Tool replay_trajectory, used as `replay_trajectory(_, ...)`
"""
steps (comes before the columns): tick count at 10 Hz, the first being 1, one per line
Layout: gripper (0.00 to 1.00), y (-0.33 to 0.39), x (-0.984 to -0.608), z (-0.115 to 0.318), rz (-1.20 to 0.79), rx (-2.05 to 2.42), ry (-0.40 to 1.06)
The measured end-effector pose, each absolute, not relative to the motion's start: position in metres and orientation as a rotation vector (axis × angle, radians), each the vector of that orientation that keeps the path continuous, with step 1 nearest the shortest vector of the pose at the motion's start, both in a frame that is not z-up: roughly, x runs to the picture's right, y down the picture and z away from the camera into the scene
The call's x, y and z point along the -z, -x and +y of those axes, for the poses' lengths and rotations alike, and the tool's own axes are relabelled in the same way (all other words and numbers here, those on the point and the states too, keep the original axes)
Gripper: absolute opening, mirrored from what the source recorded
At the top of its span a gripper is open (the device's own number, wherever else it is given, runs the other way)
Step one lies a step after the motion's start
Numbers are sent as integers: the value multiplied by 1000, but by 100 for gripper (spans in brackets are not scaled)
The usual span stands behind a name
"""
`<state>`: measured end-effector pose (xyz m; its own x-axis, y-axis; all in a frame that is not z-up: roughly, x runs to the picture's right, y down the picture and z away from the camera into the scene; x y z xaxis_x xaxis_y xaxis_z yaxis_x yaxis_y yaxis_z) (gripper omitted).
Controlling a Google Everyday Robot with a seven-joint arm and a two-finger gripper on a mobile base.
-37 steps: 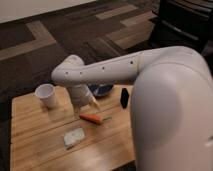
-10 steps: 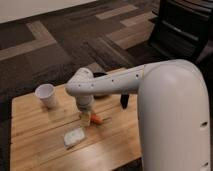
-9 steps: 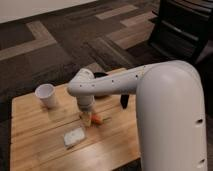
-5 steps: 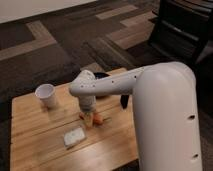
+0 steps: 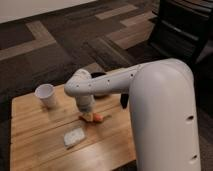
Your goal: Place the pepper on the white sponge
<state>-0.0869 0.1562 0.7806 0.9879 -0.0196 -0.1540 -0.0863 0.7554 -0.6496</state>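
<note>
Wooden table [image 5: 31, 131], one white sponge [image 5: 74, 136], one pepper [image 5: 98, 118] at the gripper [image 5: 89, 114] — its state unclear.

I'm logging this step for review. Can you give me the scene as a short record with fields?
gripper: lowered onto the pepper, mid-table
pepper: lying on the wooden table, apart from the sponge
white sponge: flat on the table, nothing on it
paper cup: upright, far left corner
task: pepper not yet on sponge
</note>
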Motion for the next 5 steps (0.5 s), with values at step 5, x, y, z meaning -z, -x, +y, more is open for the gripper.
replay_trajectory(5, 0, 152, -714, 157, 106, 203, 677)
